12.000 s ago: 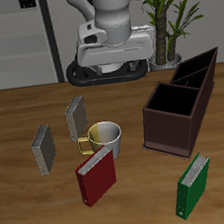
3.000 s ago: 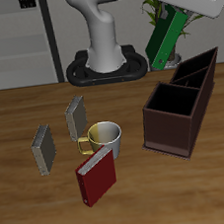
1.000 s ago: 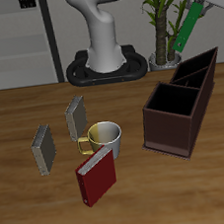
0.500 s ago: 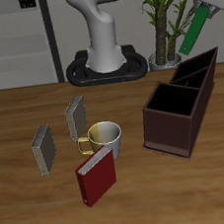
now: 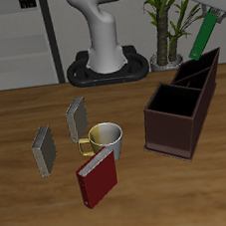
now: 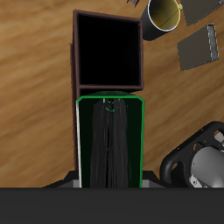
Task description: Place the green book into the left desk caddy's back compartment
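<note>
The green book [image 6: 108,140] is seen end-on, directly over the left desk caddy [image 6: 73,52]. The caddy's plain square compartment [image 6: 107,52] lies open beyond it. A mug [image 6: 164,16] and a grey book [image 6: 199,47] are seen nearby.

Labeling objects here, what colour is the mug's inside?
The mug is part yellow, part white, inside and outside; exterior view shows it best.

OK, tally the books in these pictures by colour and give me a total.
Green: 1, the green book, held in the tool above the left desk caddy
Dark red: 1, the red book, standing by the mug
Grey: 2, one grey book behind the mug, the other grey book beside it
Total: 4 books
</note>
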You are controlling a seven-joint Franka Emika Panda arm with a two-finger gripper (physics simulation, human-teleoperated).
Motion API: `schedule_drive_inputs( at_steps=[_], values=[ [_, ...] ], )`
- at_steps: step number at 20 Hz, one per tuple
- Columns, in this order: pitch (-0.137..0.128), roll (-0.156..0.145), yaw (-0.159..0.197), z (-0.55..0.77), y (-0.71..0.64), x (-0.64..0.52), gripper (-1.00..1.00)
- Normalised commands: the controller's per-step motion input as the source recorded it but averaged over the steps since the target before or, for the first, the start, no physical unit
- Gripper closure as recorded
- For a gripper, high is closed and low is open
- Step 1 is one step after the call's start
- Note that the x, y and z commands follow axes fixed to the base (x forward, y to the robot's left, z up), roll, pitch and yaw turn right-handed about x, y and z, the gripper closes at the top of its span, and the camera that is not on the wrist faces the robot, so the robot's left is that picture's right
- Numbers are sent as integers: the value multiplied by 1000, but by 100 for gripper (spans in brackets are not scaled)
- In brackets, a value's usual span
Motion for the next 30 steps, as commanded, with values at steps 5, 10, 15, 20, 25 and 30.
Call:
schedule_drive_inputs(
  at_steps=[5,10,15,20,25,30],
  values=[
    [12,9,-15,-101,115,112,100],
    [11,6,-4,-120,43,115,100],
    [13,-6,-10,-111,-40,124,100],
    [26,-8,-36,-146,-96,56,100],
    [24,-18,-18,-118,-47,69,100],
    [38,13,-17,-226,36,0,100]
  ],
)
